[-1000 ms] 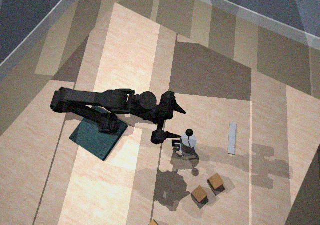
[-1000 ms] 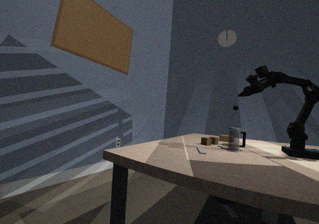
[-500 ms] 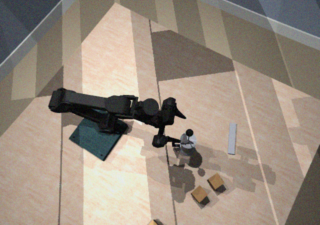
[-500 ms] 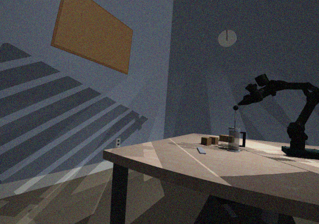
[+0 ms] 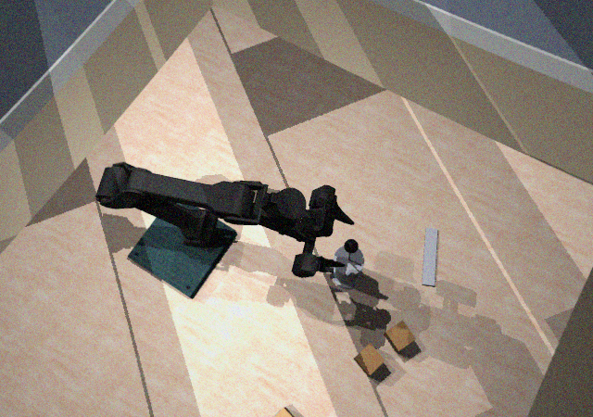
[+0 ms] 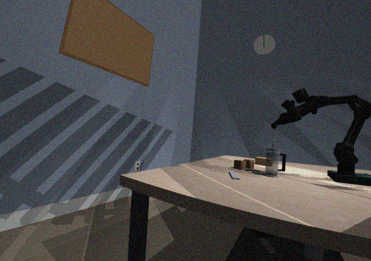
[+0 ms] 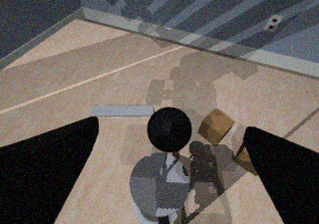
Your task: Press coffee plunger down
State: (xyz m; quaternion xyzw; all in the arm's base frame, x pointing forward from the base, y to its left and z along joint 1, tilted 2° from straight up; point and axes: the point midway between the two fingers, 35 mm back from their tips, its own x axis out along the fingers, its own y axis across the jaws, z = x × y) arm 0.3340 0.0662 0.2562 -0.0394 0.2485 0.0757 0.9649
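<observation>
Coffee press (image 6: 272, 162) stands upright on the table (image 6: 209, 186), its plunger rod raised high and topped by a round black knob (image 7: 169, 129). In the wrist view the knob sits centred between the two dark fingers, with open space on each side; the glass body and lid of the press show below it. The gripper (image 5: 346, 242) is spread wide and holds nothing. From the exterior view its tips are level with the top of the rod, right at the knob, though whether anything touches cannot be told.

Judging by this, the approach step is in hand: the tool is lining up over the plunger, and pressing has not begun, since the rod is fully extended.

The next move likely calls for either closing on the knob or setting a finger or the palm on top of it, then pushing straight down along the rod. Any sideways force on such a tall, thin rod could tip or slide the press, so the push should stay vertical.

Further out, a pale flat strip (image 5: 430, 257) lies near the press, and two brown blocks (image 5: 385, 347) sit a little way off on the other side.
</observation>
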